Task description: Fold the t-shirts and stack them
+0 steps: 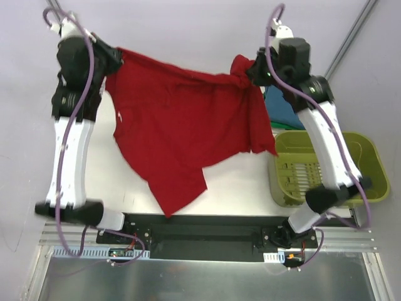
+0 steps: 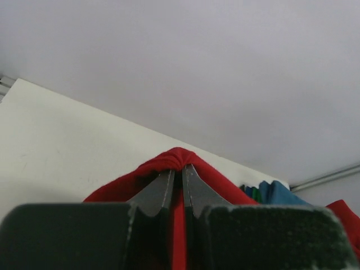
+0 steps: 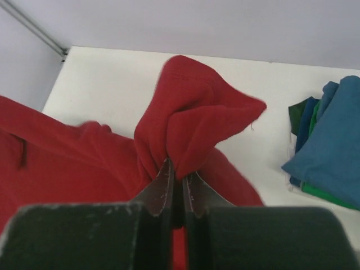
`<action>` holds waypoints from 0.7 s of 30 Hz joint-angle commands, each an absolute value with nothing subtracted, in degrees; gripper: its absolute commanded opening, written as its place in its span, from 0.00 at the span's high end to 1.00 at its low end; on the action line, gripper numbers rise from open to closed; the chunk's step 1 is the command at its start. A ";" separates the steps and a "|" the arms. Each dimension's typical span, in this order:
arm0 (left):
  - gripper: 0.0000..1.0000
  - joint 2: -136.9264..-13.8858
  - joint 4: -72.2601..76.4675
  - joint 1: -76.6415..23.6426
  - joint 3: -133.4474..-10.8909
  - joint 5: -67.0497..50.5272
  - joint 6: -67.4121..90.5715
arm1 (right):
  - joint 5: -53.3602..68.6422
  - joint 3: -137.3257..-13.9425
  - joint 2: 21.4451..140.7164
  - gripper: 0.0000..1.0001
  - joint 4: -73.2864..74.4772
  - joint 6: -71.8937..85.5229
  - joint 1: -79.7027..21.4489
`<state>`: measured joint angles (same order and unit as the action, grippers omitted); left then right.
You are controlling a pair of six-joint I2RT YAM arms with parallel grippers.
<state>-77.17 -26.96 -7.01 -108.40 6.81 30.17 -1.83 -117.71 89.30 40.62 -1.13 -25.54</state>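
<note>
Dark red t-shirt [image 1: 182, 125] hangs spread between the two grippers, just to the left of the olive-green basket [image 1: 373, 164] as seen from overhead. Its top edge runs roughly level. The lower part droops toward the near edge, one long corner dropping lower than the rest. Whether that corner rests on the white table [image 1: 241, 182] cannot be told.

Left gripper [image 2: 175, 170]: jaws clenched on the shirt's upper corner farthest from the basket. Red cloth bunches in a small hump just above the fingertips and runs down between them.

Right gripper [image 3: 175, 171]: jaws pinched tight on the other upper corner, the one nearer the basket, out past the basket's far side. A wad of red fabric stands up from the fingertips and flops over. The body of the shirt trails off away from the basket.

Folded t-shirts [image 3: 331, 143]: teal-blue on top, green edges showing beneath. They lie on the table just beyond the basket's far left corner, partly hidden under the right arm from overhead. They are near the right gripper and apart from the red cloth.
</note>
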 commanded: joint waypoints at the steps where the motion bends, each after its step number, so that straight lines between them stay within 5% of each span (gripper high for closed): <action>1: 1.00 -83.40 -26.72 -0.36 -126.34 0.10 26.63 | 7.54 -132.95 95.35 0.99 42.28 -2.63 -22.51; 6: 1.00 -80.79 -26.72 2.72 -128.16 -3.52 22.94 | 17.04 -126.06 90.80 0.97 35.08 -1.41 -21.80; 10: 1.00 -64.05 -26.72 2.64 -101.27 5.33 23.11 | 24.68 -109.29 83.33 0.92 33.58 3.50 -21.97; 14: 0.84 -45.65 -27.77 2.72 -71.60 17.56 34.13 | 25.00 -88.19 77.97 0.80 33.66 6.59 -25.74; 15: 0.83 -41.96 -29.08 2.72 -66.15 17.66 37.50 | 22.70 -80.58 75.70 0.75 34.36 7.03 -26.88; 16: 0.81 -35.05 -29.96 2.64 -56.96 17.58 40.75 | 20.33 -77.90 74.63 0.61 35.76 8.77 -28.98; 17: 0.64 -31.76 -31.10 2.64 -53.04 17.32 46.26 | 15.43 -74.74 73.40 0.47 37.95 9.48 -29.96; 19: 0.58 -23.26 -34.88 2.64 -45.40 18.80 51.13 | 10.57 -67.37 69.36 0.10 38.93 11.76 -33.29; 20: 0.37 -21.20 -36.20 2.64 -44.31 19.59 54.02 | 7.15 -65.76 68.13 0.01 39.72 12.13 -34.18; 21: 0.27 -19.79 -37.78 2.64 -43.77 20.03 54.49 | 6.34 -64.79 66.46 0.03 40.51 12.04 -35.15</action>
<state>-25.50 -32.32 2.35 -49.41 14.87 41.78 16.27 -70.63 72.93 35.79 8.47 -31.62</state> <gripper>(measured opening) 0.555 0.922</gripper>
